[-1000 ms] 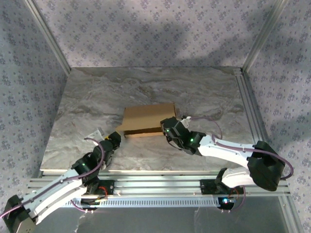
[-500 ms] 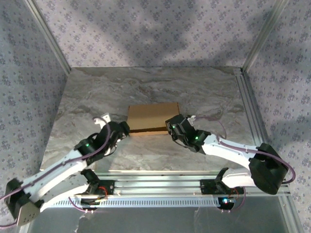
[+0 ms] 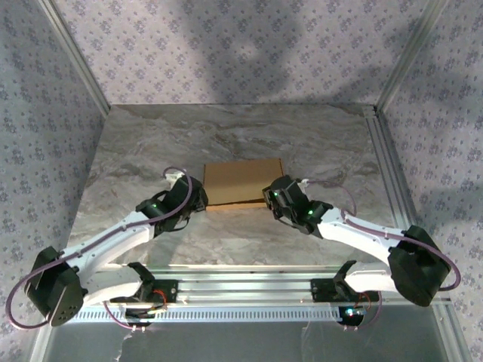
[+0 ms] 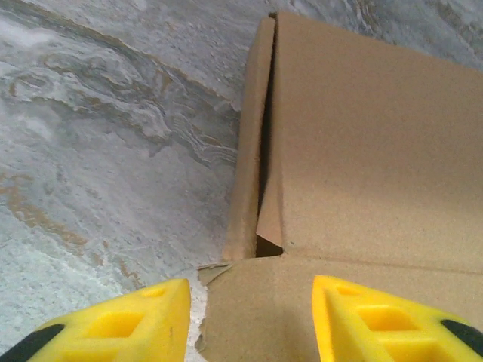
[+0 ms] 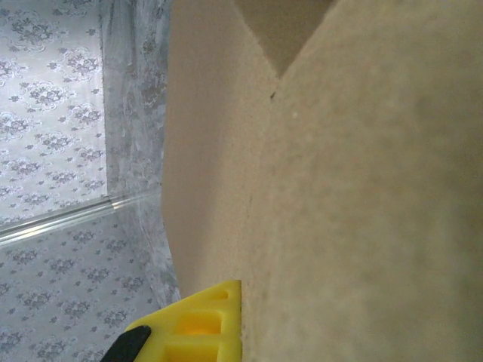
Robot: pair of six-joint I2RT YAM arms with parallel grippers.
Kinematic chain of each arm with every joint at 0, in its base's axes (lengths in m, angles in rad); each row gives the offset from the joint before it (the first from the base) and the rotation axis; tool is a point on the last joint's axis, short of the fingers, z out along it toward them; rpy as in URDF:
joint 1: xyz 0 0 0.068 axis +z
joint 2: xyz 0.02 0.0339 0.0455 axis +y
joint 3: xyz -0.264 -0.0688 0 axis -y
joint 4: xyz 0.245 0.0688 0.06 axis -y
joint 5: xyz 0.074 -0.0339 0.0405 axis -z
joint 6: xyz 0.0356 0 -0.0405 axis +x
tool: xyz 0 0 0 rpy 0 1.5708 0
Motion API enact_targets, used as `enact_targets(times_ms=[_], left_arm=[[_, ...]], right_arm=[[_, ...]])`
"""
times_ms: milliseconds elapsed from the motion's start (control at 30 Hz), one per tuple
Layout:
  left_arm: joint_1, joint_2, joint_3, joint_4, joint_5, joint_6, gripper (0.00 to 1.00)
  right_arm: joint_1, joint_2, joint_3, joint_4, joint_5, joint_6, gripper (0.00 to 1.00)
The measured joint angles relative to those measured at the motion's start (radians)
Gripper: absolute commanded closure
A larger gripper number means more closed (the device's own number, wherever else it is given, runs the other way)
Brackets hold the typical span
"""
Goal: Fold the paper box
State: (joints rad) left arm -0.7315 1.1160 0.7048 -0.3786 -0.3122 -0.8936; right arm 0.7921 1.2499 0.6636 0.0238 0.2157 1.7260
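Where the paper box is: the paper box (image 3: pixel 243 179) sits about mid-table (image 3: pixel 317 136), a bit toward the near side, right between the two arms. It's flat on the marble with the long side facing the robot.

Shape it's in: honestly looks like a shallow box, not fully closed yet. The big top panel is still raised at its near edge and the edges look square from above.

Left gripper: the left gripper (image 3: pixel 198 197) is still moving at the near-left corner. On its wrist cam the fingers (image 4: pixel 143 320) are spread apart, with the corner of the box (image 4: pixel 362 151) poking in between them. They don't seem to be squeezing anything.

Right gripper: the right gripper (image 3: pixel 273 197) is at the near-right corner, pressed together. Its wrist cam has cardboard (image 5: pixel 362 188) right up against the one visible finger (image 5: pixel 200 324), so I'd say it's pinching a panel there.

What looks done: main panels creased and brought over, I reckon.

What looks left: the left side flap (image 4: pixel 253 128) isn't seated. There's a dark gap between it and the top panel, and the corner below it looks a bit ragged. My guess is that end still needs tucking or pressing in.

Far side: can't tell from here.

Rough progress: late stage, more tidying than folding.
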Motion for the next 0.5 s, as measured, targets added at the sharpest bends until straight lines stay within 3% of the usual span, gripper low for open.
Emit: enact_targets(times_ms=[333, 433, 500], left_arm=[[0.003, 0.085, 0.001, 0.034, 0.037, 0.039, 0.63], [0.003, 0.096, 0.006, 0.032, 0.036, 0.058, 0.64], [0.003, 0.098, 0.014, 0.026, 0.036, 0.071, 0.64]], right_arm=[[-0.021, 0.001, -0.029, -0.015, -0.027, -0.023, 0.92], [-0.039, 0.001, -0.039, -0.039, -0.041, -0.047, 0.83], [-0.053, 0.002, -0.04, -0.058, -0.06, -0.075, 0.71]])
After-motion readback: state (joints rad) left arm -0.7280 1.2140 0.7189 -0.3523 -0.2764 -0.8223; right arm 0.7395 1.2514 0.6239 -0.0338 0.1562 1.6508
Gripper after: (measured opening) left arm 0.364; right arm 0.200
